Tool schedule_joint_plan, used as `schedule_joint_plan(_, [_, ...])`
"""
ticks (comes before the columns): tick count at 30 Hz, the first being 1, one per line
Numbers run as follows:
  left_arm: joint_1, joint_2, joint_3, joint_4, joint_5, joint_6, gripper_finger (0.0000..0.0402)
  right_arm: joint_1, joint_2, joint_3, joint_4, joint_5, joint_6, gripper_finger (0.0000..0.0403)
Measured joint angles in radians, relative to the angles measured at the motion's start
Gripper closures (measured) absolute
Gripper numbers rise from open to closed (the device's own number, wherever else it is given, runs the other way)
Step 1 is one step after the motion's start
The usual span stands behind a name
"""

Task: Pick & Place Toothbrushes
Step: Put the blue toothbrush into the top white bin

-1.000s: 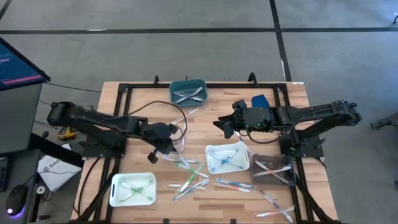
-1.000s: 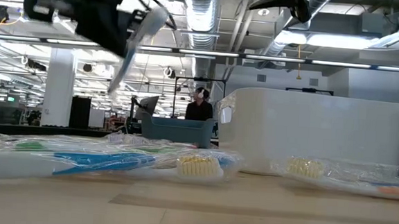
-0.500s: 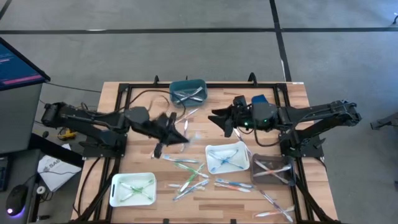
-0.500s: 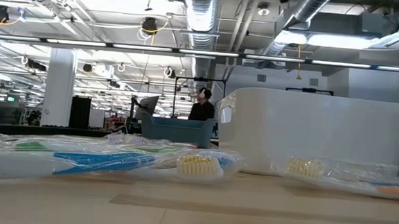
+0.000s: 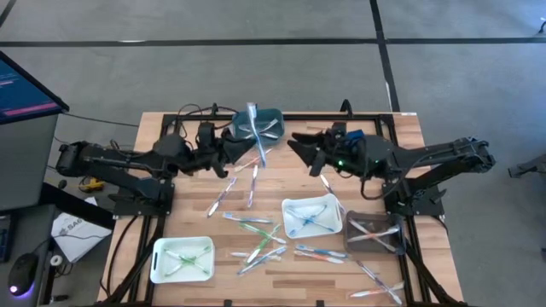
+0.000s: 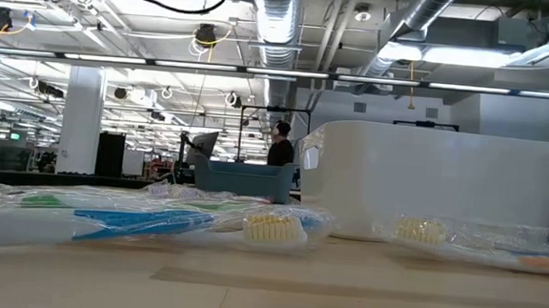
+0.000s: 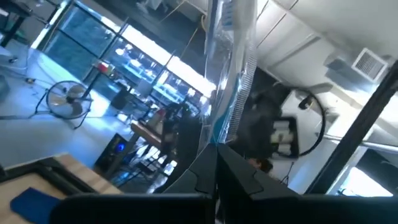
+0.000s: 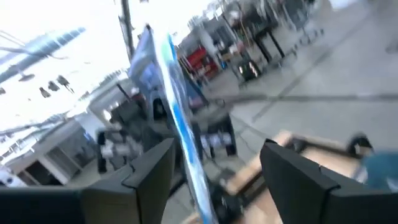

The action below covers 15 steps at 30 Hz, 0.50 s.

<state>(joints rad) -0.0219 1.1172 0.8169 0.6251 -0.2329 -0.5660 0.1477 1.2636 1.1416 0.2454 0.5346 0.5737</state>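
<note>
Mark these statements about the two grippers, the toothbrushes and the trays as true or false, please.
1. The left gripper holds a wrapped toothbrush. True.
2. The right gripper is shut. False: its fingers stand open.
3. The teal tray is empty. False: toothbrushes lie in it.
4. Loose toothbrushes lie on the table. True.
5. The left gripper rests over the green-filled tray. False: it is near the teal tray.
</note>
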Motion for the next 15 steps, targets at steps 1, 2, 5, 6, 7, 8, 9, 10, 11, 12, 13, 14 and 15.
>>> schedule_joint_plan(1, [-0.001, 0.0, 0.0, -0.009, -0.004, 0.0, 0.0401, -0.002, 0.0, 0.003, 0.013, 0.001, -0.015, 0.0165])
schedule_joint_plan(2, [-0.001, 0.0, 0.0, -0.016, -0.007, 0.0, 0.0401, -0.009, 0.0, 0.011, 0.017, 0.002, -0.023, 0.016])
schedule_joint_plan(5, [-0.001, 0.0, 0.0, -0.047, -0.014, 0.0, 0.0401, -0.031, 0.001, 0.056, -0.026, 0.001, -0.019, 0.015])
schedule_joint_plan(6, [-0.001, 0.0, 0.0, -0.066, -0.018, 0.0, 0.0401, -0.04, 0.001, 0.077, -0.068, -0.001, -0.012, 0.0148])
schedule_joint_plan(7, [-0.001, 0.0, 0.0, -0.084, -0.027, 0.0, 0.0401, -0.046, 0.001, 0.101, -0.125, -0.002, -0.006, 0.0148])
schedule_joint_plan(8, [-0.001, 0.0, 0.0, -0.097, -0.035, 0.0, 0.0401, -0.051, 0.001, 0.127, -0.188, -0.002, -0.001, 0.0147])
schedule_joint_plan(9, [-0.002, 0.0, 0.0, -0.107, -0.043, 0.001, 0.0401, -0.055, 0.002, 0.155, -0.248, -0.001, 0.0, 0.0147])
schedule_joint_plan(10, [-0.005, 0.0, 0.0, -0.117, -0.056, 0.004, 0.0401, -0.055, 0.002, 0.186, -0.309, -0.001, 0.0, 0.0147])
schedule_joint_plan(11, [-0.006, 0.0, 0.0, -0.125, -0.064, 0.008, 0.0401, -0.055, 0.002, 0.214, -0.365, -0.001, 0.0, 0.0147])
schedule_joint_plan(12, [-0.006, 0.0, 0.0, -0.13, -0.069, 0.012, 0.0401, -0.055, 0.001, 0.243, -0.424, -0.001, 0.003, 0.0147])
schedule_joint_plan(13, [-0.006, 0.0, 0.0, -0.13, -0.073, 0.017, 0.0401, -0.054, 0.001, 0.27, -0.488, -0.001, 0.011, 0.0147])
schedule_joint_plan(14, [-0.005, 0.0, 0.0, -0.13, -0.075, 0.023, 0.0401, -0.053, 0.001, 0.293, -0.553, -0.003, 0.019, 0.0147])
schedule_joint_plan(15, [-0.005, 0.0, 0.0, -0.133, -0.081, 0.03, 0.0401, -0.053, 0.001, 0.314, -0.615, -0.004, 0.031, 0.0146])
